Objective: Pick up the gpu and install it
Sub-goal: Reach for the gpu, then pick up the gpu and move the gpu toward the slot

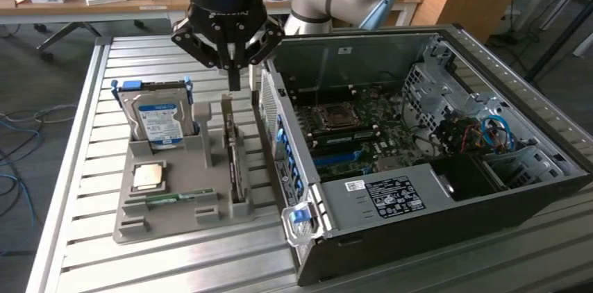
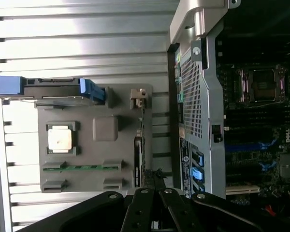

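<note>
Exterior view: gripper [image 1: 233, 87] hangs above the tray [image 1: 176, 218] on the bench [image 1: 74, 168], fingers [image 1: 233, 78] closed, holding nothing; gpu [image 1: 235, 162] stands on edge in a tray slot, beside the open case [image 1: 398, 199].

Wrist view: gpu [image 2: 137, 159] sits in the tray [image 2: 121, 145]; gripper [image 2: 154, 191] hangs near one end of it.

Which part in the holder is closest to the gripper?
The gpu, the thin black card on edge in the slot nearest the case; the gripper is above it. Hard drive, CPU and RAM stick sit farther off.
</note>
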You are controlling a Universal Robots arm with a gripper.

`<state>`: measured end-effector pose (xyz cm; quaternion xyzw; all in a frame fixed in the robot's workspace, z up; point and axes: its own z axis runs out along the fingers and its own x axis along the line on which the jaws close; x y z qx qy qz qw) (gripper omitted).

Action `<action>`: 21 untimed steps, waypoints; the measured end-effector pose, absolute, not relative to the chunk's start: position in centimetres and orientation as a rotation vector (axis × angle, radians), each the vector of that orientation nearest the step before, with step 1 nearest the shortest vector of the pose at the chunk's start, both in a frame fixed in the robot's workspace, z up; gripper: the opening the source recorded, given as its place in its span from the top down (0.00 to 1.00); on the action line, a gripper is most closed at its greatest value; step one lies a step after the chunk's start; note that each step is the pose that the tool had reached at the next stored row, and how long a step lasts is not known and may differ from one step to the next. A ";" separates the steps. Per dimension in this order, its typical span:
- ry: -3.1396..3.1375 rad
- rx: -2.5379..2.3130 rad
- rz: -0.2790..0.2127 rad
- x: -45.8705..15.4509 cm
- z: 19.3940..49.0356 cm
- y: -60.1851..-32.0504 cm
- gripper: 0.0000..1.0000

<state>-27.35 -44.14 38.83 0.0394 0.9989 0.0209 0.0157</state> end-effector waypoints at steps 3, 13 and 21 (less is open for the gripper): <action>3.107 0.122 0.065 -27.5 38.8 -44.8 0.89; 3.107 0.122 0.065 -27.6 38.8 -45.4 0.89; 3.107 0.122 0.065 -27.6 38.8 -45.4 0.89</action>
